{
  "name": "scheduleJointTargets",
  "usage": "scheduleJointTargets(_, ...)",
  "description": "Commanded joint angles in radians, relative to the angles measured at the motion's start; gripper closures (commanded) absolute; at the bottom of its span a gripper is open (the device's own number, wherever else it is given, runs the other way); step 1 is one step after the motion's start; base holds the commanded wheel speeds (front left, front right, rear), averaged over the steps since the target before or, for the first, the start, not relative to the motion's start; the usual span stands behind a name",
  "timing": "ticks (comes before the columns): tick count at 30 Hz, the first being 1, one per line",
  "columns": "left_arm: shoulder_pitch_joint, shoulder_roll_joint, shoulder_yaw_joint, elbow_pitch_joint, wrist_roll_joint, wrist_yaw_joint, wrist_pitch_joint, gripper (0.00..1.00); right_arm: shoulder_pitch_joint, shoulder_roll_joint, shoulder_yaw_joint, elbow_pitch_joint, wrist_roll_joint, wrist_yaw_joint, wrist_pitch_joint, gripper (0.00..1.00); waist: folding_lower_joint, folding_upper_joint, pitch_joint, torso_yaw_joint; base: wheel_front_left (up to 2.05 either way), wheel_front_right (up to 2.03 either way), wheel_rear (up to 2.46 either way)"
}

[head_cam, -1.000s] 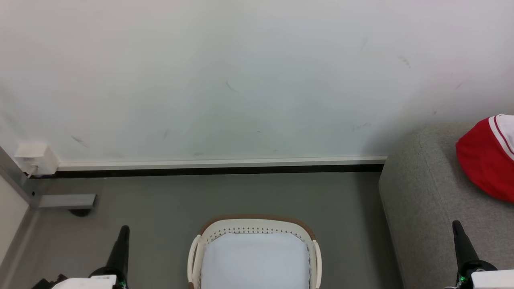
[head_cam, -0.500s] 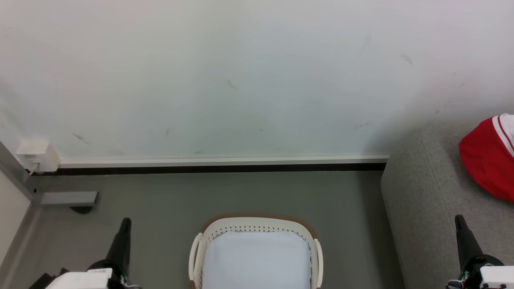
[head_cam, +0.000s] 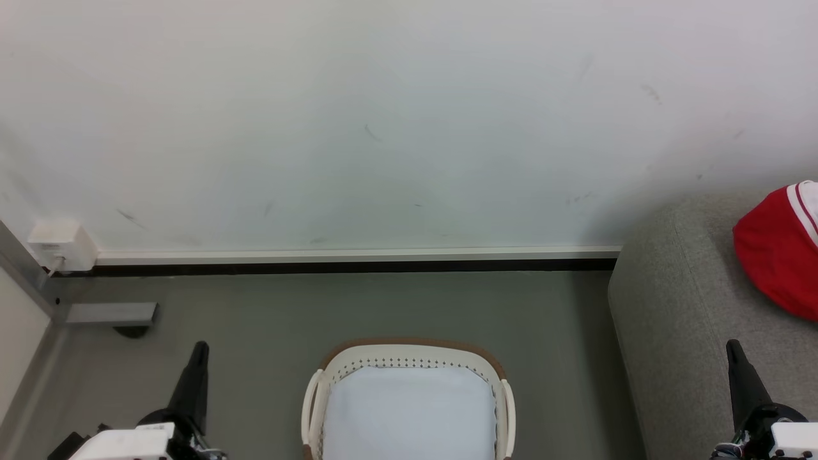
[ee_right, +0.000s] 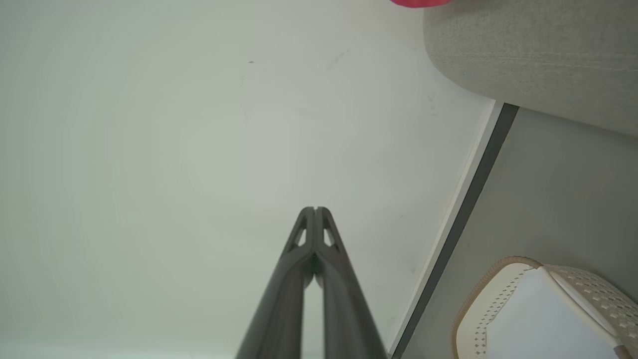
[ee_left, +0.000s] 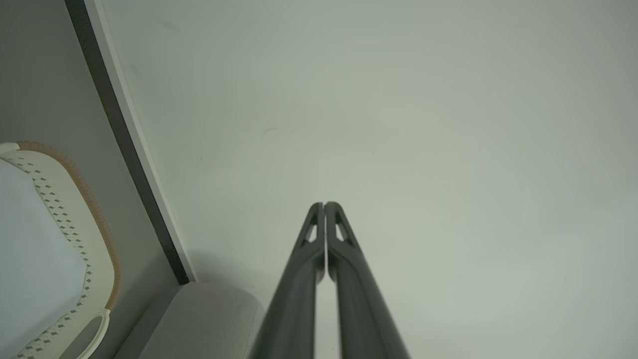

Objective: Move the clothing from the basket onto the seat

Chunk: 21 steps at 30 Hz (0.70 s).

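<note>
The red clothing (head_cam: 776, 255) lies on the seat (head_cam: 671, 332), ahead and to the right of the right hand (head_cam: 735, 350), the nearer one. The basket (head_cam: 409, 352) stands between it and the left hand (head_cam: 199, 350). Both hands: fingers pressed together, empty.

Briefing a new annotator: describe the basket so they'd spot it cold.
Start at the white wall and drop to the grey floor in front of it. The basket stands there, left of the grey seat in the head view. It is the cream perforated tub with a brown rim and a pale liner inside.
</note>
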Motion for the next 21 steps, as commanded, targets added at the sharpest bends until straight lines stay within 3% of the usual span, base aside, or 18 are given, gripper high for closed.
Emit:
scheduleJointTargets(1, -0.008, 0.007, 0.000, 0.000, -0.014, -0.006, 0.004, 1.00, -0.011, -0.002, -0.003, -0.004, 0.001, -0.002, 0.002, 1.00, 0.0000, -0.0001, 0.000, 0.000, 0.00, 0.00, 0.00)
scheduleJointTargets(21, -0.008, 0.007, 0.000, 0.000, -0.014, -0.006, 0.004, 1.00, -0.012, 0.001, -0.006, -0.004, -0.004, -0.002, 0.006, 1.00, 0.0000, -0.0001, 0.000, 0.000, 0.00, 0.00, 0.00)
